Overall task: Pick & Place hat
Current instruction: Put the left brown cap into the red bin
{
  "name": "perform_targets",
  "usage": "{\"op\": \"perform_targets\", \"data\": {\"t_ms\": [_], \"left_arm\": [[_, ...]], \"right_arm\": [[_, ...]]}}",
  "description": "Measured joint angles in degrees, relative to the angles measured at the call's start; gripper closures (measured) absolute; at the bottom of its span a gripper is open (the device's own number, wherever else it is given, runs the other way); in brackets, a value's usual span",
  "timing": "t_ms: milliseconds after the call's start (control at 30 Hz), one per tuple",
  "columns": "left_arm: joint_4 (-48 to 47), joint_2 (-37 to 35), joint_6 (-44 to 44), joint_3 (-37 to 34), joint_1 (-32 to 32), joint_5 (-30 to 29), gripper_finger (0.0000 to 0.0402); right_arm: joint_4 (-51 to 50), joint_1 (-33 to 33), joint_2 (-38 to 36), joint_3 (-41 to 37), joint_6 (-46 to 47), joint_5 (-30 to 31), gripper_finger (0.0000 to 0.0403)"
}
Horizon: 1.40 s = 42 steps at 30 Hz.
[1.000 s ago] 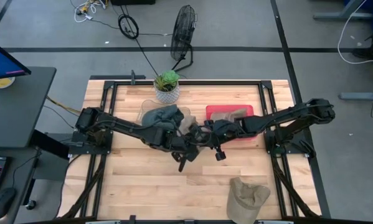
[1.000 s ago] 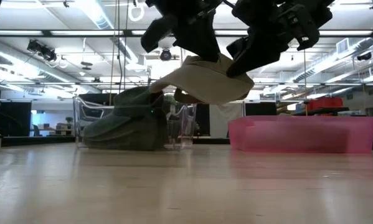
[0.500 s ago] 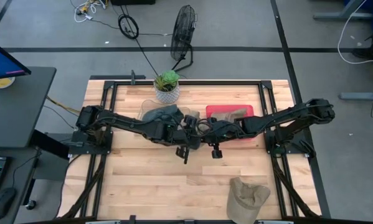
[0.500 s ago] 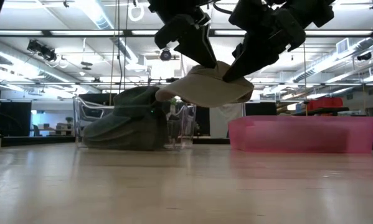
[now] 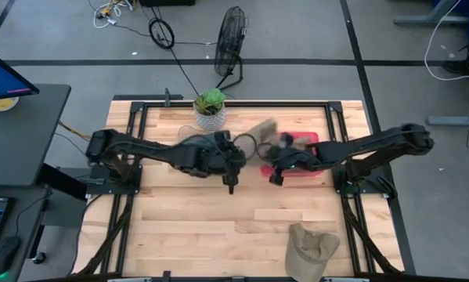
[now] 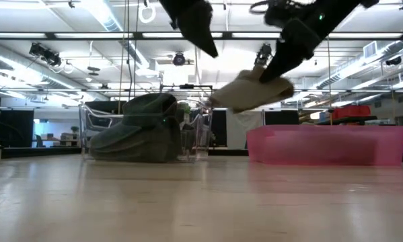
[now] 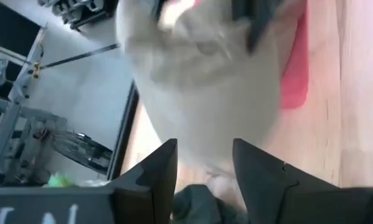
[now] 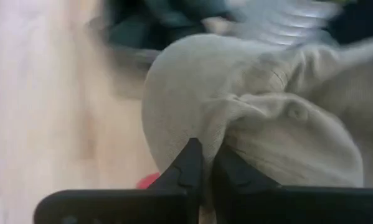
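Observation:
A beige hat hangs in the air between the clear bin of dark green hats and the pink tray. My right gripper is shut on it. My left gripper stands open just to the hat's left, and the hat lies beyond its fingertips, untouched. In the high view the left gripper and right gripper face each other at mid-table. Another beige hat lies on its side at the near edge. My right gripper pinches a bunched fold of the hat's crown between its two fingers. The fingers come down at a slant from above. The hat hangs tilted below them, clear of the table, with its brim end lowest.
A potted plant stands at the far edge behind the clear bin. The pink tray holds another beige item. Bare wood spreads over the near half of the table.
My left gripper has opened, let go of the beige hat and risen toward the far edge. My right gripper has carried the hat toward the far right, nearer the pink tray. The hat, held between both grippers before, now hangs from the right one alone.

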Motion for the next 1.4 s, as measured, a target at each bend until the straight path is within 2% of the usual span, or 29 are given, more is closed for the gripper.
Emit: {"op": "perform_targets", "data": {"t_ms": [200, 333, 433, 567, 667, 900, 1100, 1400], "left_arm": [[-1.9, -5.4, -4.6, 0.0, 0.8, -0.5, 0.0257], [-2.4, -7.0, -6.0, 0.0, 0.8, -0.8, 0.0262], [-2.0, -7.0, -6.1, 0.0, 0.8, -0.9, 0.0262], [-1.6, -6.9, -6.0, 0.0, 1.3, -0.9, 0.0262], [-1.5, -6.9, -5.9, 0.0, 1.9, -0.9, 0.0262], [-1.5, -6.9, -5.9, 0.0, 4.1, -0.9, 0.0262], [-1.7, -6.9, -5.9, 0.0, 6.2, -0.9, 0.0262], [-1.9, -6.8, -5.9, 0.0, 7.2, -0.9, 0.0262]], "right_arm": [[-18.4, 1.4, -9.9, 1.7, 21.9, 10.0, 0.0388], [-29.8, 2.5, -11.8, 0.7, 39.2, 11.7, 0.0387], [-29.1, 2.9, -11.2, -3.5, 46.1, 11.5, 0.0387], [-18.8, 2.9, -9.7, -10.1, 46.7, 10.8, 0.0387], [-11.1, 2.5, -8.8, -12.9, 46.3, 8.1, 0.0387], [-2.6, 2.4, -5.2, -16.9, 46.7, 6.1, 0.0387], [-2.8, 2.3, -4.2, -17.5, 42.4, 4.6, 0.0364], [-6.5, 2.3, -5.0, -13.6, 34.7, -0.6, 0.0275]]}}
